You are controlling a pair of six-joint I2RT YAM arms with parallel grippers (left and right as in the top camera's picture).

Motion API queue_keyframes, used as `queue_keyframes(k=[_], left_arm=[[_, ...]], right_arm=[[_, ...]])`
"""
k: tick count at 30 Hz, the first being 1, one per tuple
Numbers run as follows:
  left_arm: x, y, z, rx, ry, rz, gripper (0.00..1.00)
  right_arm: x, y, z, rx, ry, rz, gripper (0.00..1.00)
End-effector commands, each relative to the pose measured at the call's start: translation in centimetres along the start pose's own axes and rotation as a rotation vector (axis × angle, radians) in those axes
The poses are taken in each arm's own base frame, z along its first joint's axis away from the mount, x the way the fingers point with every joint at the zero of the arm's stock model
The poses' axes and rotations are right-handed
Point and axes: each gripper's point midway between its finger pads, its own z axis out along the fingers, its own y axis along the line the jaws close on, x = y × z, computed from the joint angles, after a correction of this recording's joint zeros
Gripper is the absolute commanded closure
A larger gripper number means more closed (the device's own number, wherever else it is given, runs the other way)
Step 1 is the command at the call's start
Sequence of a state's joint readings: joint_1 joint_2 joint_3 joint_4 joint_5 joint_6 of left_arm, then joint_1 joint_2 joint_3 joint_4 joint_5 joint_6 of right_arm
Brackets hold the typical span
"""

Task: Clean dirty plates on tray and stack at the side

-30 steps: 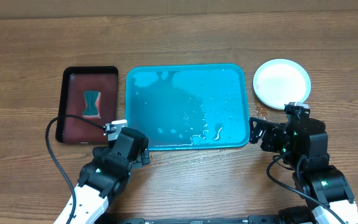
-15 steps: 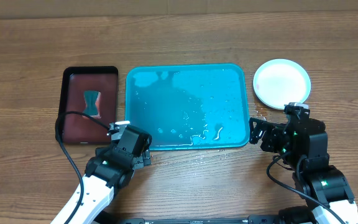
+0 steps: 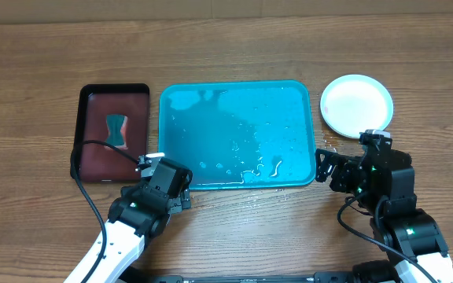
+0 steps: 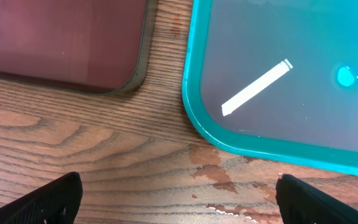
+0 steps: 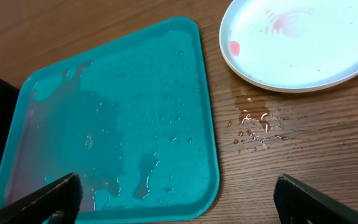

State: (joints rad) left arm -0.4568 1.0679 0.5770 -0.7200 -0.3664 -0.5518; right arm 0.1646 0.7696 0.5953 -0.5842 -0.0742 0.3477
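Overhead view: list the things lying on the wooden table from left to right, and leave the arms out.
Small black rectangular tray with a dark red inside → large turquoise-blue rectangular plastic tray, wet with droplets → round white plastic plate.

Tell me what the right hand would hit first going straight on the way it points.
Probably the tray's right rim, or the wet tabletop just beside it; depth is unclear. The right hand stands open.
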Motion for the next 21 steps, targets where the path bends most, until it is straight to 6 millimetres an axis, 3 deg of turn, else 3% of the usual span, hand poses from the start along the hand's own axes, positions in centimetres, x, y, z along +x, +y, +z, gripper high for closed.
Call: queue_keyframes(k=[1,15,21], left_arm=[[0.1,0.0,0.1,-0.002,0.005,-0.017,0.00],[0.2,0.0,0.1,-0.001,0.005,-0.017,0.00],[0.1,0.0,0.1,-0.001,0.005,-0.018,0.00]], right_arm=[[-0.3,0.4,-0.2,-0.013,-0.009,0.001,0.00],[-0.3,0.1,-0.2,0.003,-0.015,0.001,0.00],[-2.6,0.3,-1.8,-0.012,-0.168,-0.032,0.00]])
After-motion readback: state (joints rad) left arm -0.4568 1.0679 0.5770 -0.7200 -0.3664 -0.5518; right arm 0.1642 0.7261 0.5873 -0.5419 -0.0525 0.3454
